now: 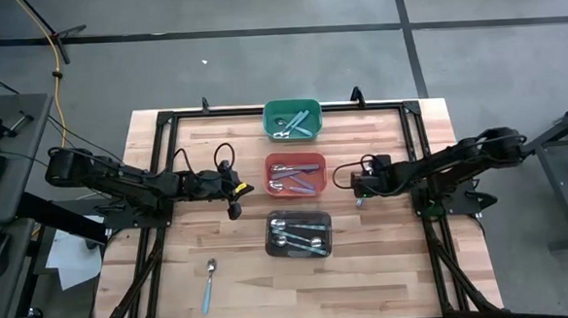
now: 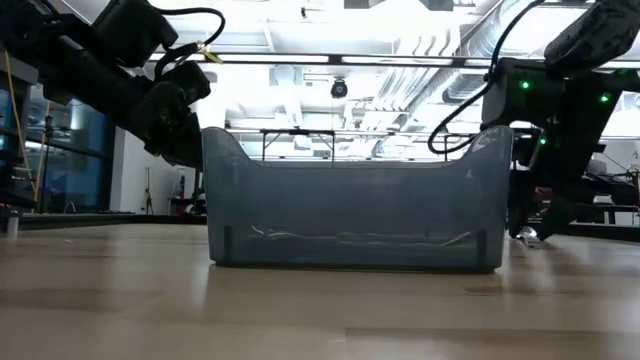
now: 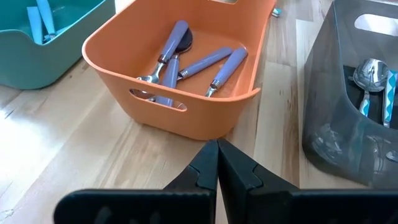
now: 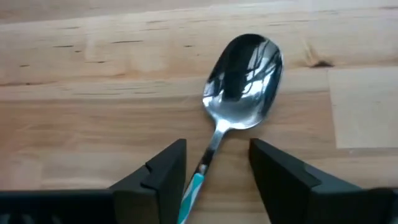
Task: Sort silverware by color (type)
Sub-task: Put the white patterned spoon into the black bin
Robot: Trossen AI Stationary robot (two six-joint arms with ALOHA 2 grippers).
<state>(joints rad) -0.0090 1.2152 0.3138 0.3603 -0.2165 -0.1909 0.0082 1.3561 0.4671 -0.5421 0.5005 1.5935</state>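
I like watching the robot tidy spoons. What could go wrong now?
The right gripper is open around a spoon lying flat on the table. Its fingers sit beside the thin handle, so closing may pinch it badly or let it slip. The orange bin is right beside that arm, so a swing might bump it. Another spoon lies far off near the table's front edge and may be hard to reach.
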